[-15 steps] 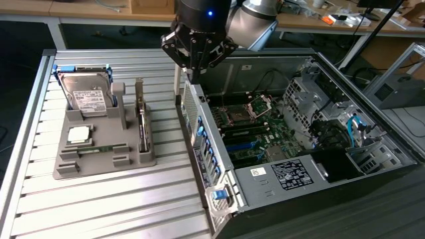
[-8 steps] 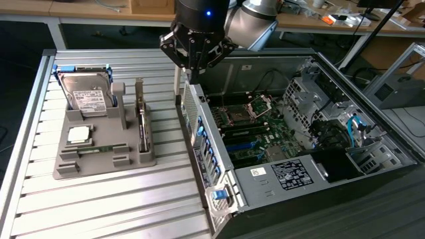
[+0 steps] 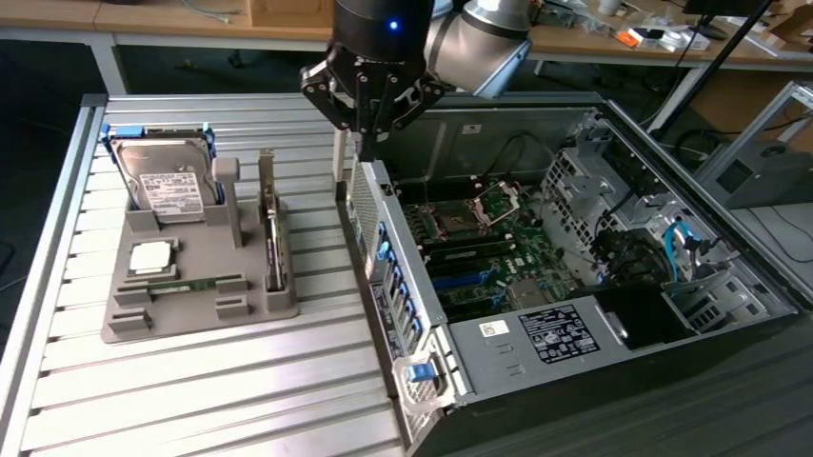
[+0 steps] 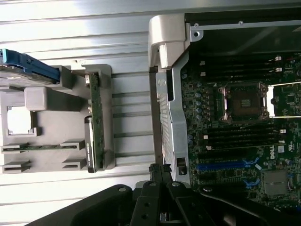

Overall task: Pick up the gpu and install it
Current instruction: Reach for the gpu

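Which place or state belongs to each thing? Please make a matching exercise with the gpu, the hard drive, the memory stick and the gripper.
Things:
1. gpu
2. hard drive
3. memory stick
4. gripper

Places or states:
A. standing on edge between two small supports in the gray holder
B. shut, above the side wall of the computer case
C. standing on its edge in the holder slot nearest the case
D. standing upright in the holder, white label showing

Pairs: 1-C, 2-D, 3-A, 4-B

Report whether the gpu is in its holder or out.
In. The gpu stands on edge in a slot of the grey holder; the shut gripper hangs over the case wall, holding nothing.
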{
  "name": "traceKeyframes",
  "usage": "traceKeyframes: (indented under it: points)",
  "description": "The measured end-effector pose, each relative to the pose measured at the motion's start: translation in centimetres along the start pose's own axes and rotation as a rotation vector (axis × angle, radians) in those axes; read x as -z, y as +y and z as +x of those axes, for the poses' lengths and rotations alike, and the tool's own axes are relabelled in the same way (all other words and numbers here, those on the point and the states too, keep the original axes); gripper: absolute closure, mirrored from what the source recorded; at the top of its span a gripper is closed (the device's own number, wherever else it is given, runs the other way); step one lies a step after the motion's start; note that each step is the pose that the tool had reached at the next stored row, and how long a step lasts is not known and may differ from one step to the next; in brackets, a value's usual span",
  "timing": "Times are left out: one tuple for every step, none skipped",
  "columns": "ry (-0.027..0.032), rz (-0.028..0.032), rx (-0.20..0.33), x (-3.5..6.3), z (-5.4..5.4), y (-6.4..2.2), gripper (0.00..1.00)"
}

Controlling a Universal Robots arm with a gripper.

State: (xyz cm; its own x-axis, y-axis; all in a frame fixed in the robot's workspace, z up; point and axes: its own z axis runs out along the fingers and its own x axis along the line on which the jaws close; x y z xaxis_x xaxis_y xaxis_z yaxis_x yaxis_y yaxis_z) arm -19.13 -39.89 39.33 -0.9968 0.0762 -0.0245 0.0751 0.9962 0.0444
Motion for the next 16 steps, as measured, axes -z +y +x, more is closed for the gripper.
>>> traceKeyframes:
  points:
    - [0.0,0.0001,0.0,0.0,0.04,0.0,0.89]
    - [0.0,0.0001,0.0,0.0,0.08,-0.01,0.89]
    - [0.0,0.0001,0.0,0.01,0.12,-0.01,0.89]
    - [0.0,0.0001,0.0,0.0,0.15,-0.01,0.89]
    - [0.0,0.0001,0.0,0.01,0.2,-0.01,0.89]
    - [0.0,0.0001,0.0,0.01,0.24,-0.02,0.89]
    - [0.0,0.0001,0.0,0.01,0.27,-0.02,0.89]
    - [0.0,0.0,0.0,0.01,0.3,-0.02,0.89]
    - [0.0,0.0,0.0,0.01,0.33,-0.03,0.89]
    - [0.0,0.0001,0.0,0.01,0.38,-0.03,0.89]
    - [0.0,0.0,0.0,0.01,0.42,-0.03,0.89]
    - [0.0,0.0001,0.0,0.02,0.47,-0.03,0.89]
    - [0.0,0.0,0.0,0.01,0.5,-0.04,0.89]
    - [-0.0001,0.0,0.0,0.01,0.54,-0.04,0.89]
    - [0.0,0.0001,0.0,0.02,0.57,-0.04,0.89]
    - [0.0,0.0001,0.0,0.02,0.6,-0.05,0.89]
